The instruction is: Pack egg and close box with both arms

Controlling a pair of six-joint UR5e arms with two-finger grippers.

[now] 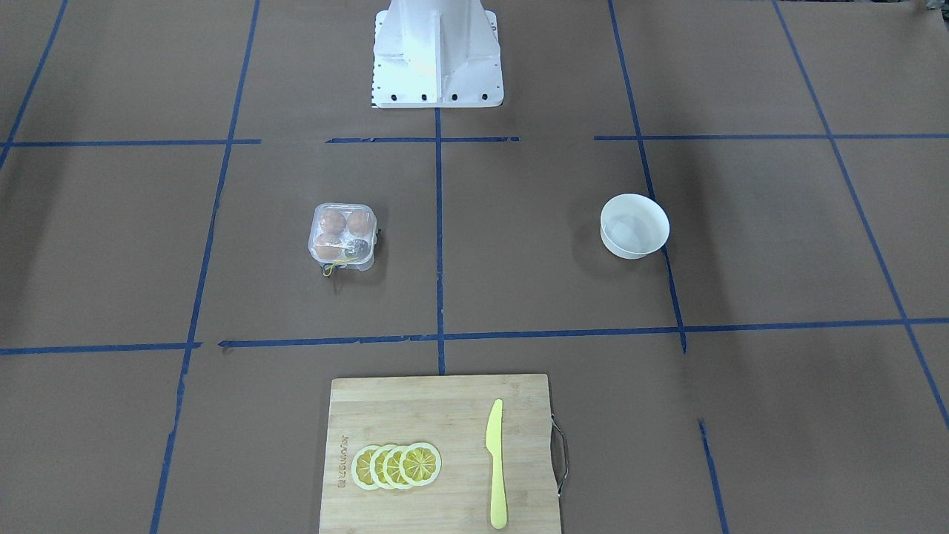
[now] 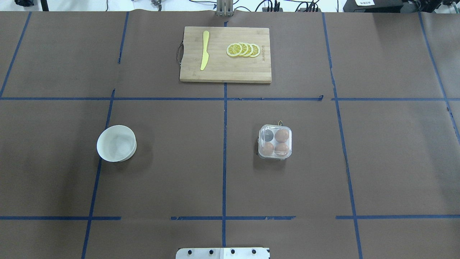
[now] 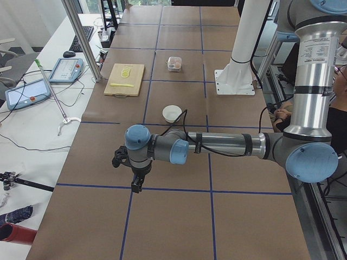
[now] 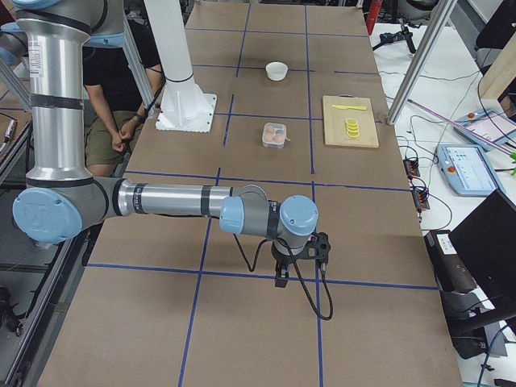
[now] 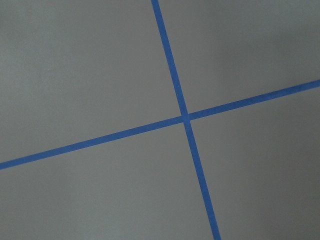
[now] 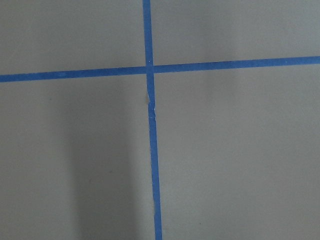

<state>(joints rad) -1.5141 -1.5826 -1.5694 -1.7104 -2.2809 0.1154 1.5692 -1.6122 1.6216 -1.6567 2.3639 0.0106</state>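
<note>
The clear box [image 2: 275,142] stands right of the table's centre, with its lid down over the cells; it also shows in the front view [image 1: 342,237]. Three brown eggs lie in it, one egg [image 2: 282,135] at the far right cell; the fourth cell looks dark. My left gripper [image 3: 135,184] hangs over bare table far off to the left end. My right gripper [image 4: 282,278] hangs over bare table at the right end. Both show only in the side views, so I cannot tell if they are open or shut. The wrist views show only brown paper and blue tape.
A white bowl [image 2: 116,143] stands left of centre. A wooden cutting board [image 2: 225,73] lies at the far middle with a yellow knife [image 2: 205,50] and lemon slices [image 2: 243,50]. The white base [image 1: 437,52] stands at the robot's edge.
</note>
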